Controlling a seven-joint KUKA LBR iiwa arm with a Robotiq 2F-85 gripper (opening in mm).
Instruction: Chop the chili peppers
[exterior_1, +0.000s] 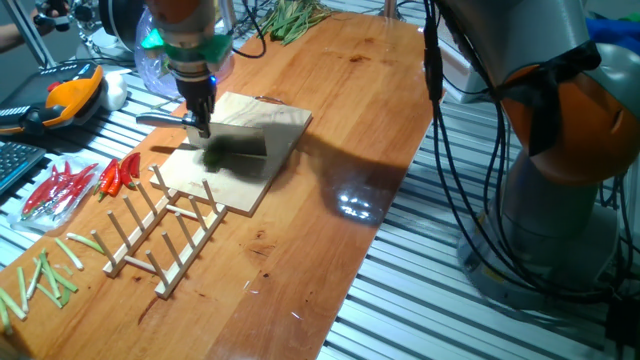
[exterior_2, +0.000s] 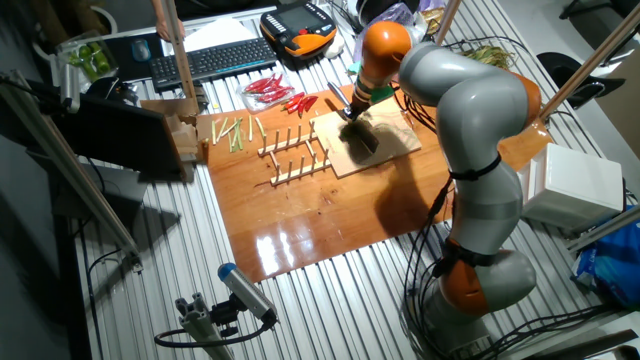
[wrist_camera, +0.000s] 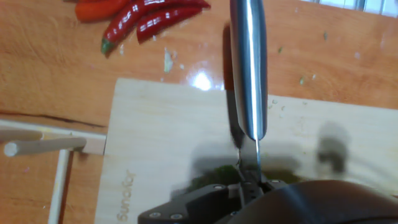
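The gripper (exterior_1: 200, 125) clamps a knife (wrist_camera: 249, 68) over the cutting board (exterior_1: 265, 170) at frame centre. Green chili (wrist_camera: 214, 175) bits lie beneath it. Red chilies (wrist_camera: 146, 14) sit upper left.

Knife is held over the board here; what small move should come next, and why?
Probably a short straight press down: the gripper holds the knife above the cutting board, with the green chili under the blade's base near the fingers.

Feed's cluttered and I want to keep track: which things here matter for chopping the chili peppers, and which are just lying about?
In the job:
gripper, shut on the knife
cutting board
green chili, mostly hidden under the hand

Lying about:
red chilies
wooden rack
pale green sticks
keyboard
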